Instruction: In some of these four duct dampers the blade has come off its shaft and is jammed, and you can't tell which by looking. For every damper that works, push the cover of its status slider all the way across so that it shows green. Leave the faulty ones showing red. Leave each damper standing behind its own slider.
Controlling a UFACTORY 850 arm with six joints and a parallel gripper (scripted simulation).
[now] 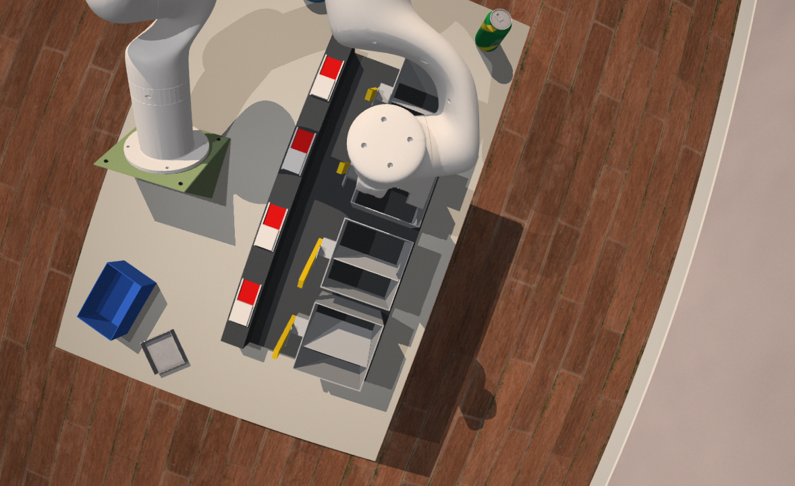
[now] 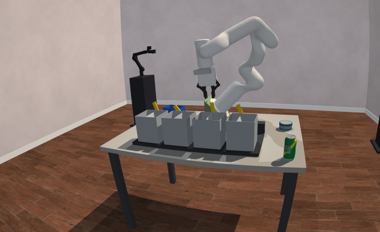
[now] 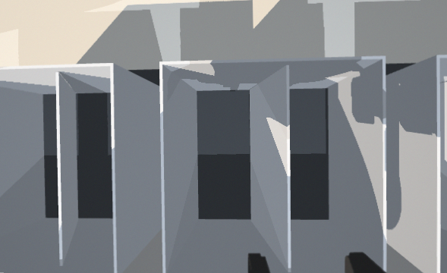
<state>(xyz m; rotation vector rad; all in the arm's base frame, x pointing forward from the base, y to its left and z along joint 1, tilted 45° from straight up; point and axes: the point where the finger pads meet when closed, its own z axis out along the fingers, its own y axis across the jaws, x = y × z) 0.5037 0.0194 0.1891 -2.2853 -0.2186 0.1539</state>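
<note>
Four grey open-topped dampers stand in a row on a dark base (image 1: 328,199): one at the can end (image 1: 415,90) (image 2: 241,135), the second (image 1: 388,205) (image 2: 208,134), the third (image 1: 367,262) (image 2: 175,131) and the fourth (image 1: 339,341) (image 2: 149,129). Each has a yellow lever; the third's lever (image 1: 310,262) is long in view. All four sliders (image 1: 328,77) (image 1: 299,150) (image 1: 270,225) (image 1: 245,300) show red beside a white cover. My gripper (image 2: 208,93) (image 3: 308,263) hangs above the second damper with fingers apart and empty. In the wrist view that damper's blade (image 3: 269,152) stands edge-up.
A blue bin (image 1: 116,299) (image 2: 172,108) and a small grey tray (image 1: 164,352) sit at one table end. A green can (image 1: 492,30) (image 2: 289,147) and a round tin (image 2: 285,124) sit at the other. The arm's base (image 1: 165,156) stands behind the sliders.
</note>
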